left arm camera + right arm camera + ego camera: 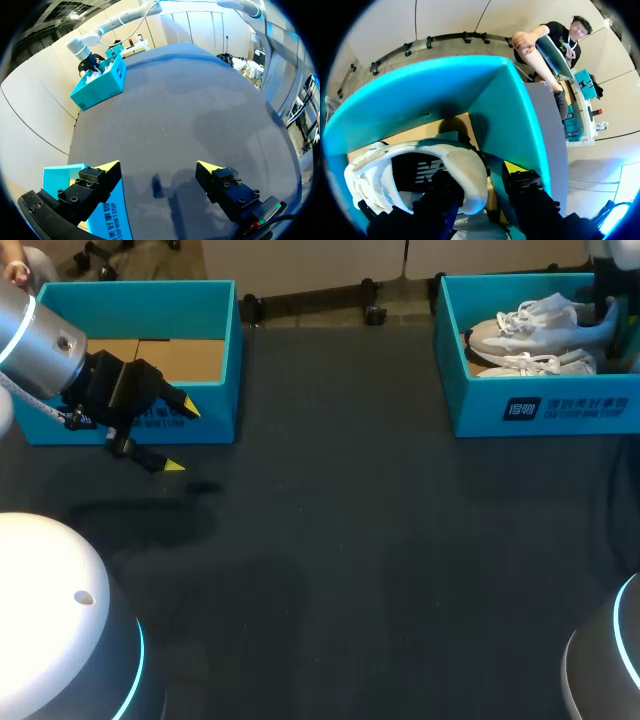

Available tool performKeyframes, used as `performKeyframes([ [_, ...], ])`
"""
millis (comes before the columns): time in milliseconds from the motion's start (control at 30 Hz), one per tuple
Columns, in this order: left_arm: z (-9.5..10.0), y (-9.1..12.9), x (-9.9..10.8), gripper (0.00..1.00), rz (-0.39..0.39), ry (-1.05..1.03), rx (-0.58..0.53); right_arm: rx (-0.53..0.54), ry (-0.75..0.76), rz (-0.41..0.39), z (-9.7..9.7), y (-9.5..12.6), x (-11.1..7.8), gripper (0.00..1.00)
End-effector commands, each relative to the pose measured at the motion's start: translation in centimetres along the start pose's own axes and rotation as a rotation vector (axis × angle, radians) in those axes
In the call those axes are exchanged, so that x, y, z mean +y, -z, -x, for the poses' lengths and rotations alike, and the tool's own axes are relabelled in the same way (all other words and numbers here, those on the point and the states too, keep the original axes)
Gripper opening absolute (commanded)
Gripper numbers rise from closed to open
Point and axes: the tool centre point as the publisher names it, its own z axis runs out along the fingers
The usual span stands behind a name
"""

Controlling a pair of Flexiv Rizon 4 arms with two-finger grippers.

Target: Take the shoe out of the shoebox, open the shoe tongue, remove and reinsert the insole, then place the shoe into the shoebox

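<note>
Two white shoes lie in the teal shoebox (545,410) at the back right, one (530,332) behind the other (535,365). My right arm (608,300) reaches down into this box at its right end. In the right wrist view my right gripper (480,176) straddles the heel of a white shoe (420,160): one finger is inside the shoe and the yellow-tipped one (512,169) is outside, by the box wall (510,115). A gap shows beside the heel. My left gripper (180,435) hangs open in front of the other shoebox, holding nothing.
An empty teal shoebox (210,350) with a bare cardboard floor stands at the back left, just behind my left gripper (157,170). Its front wall (112,220) is right beside one left finger. The dark table (380,560) stretches between the two boxes.
</note>
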Motion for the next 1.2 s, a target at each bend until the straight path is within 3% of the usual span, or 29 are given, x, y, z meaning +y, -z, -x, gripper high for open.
performKeyframes([
  [33, -0.1, 0.1, 0.0, 1.0, 0.001, -0.001, 0.0, 0.017, 0.006, 0.022, 1.0, 2.1, -1.0, 0.41],
  [167, -0.1, 0.1, 0.0, 1.0, 0.001, -0.001, 0.0, 0.035, 0.005, 0.036, 1.1, 3.1, -1.2, 0.43],
  [300, -0.1, 0.1, 0.0, 1.0, 0.001, -0.001, 0.0, 0.058, 0.01, 0.028, 0.5, 2.6, -1.5, 0.4],
  [367, -0.1, 0.1, 0.0, 1.0, 0.001, -0.001, 0.0, 0.062, 0.014, 0.03, 0.0, 2.2, -1.6, 0.3],
  [433, -0.1, 0.1, 0.0, 1.0, 0.001, -0.001, 0.0, 0.063, 0.019, 0.028, -0.2, 1.9, -1.6, 0.04],
  [467, -0.1, 0.1, 0.0, 1.0, 0.001, -0.001, 0.0, 0.065, 0.024, 0.025, -0.5, 1.7, -1.7, 0.0],
  [1200, -0.1, 0.1, 0.0, 1.0, 0.001, -0.001, 0.0, 0.081, 0.045, 0.025, -1.6, 2.6, -1.9, 0.0],
])
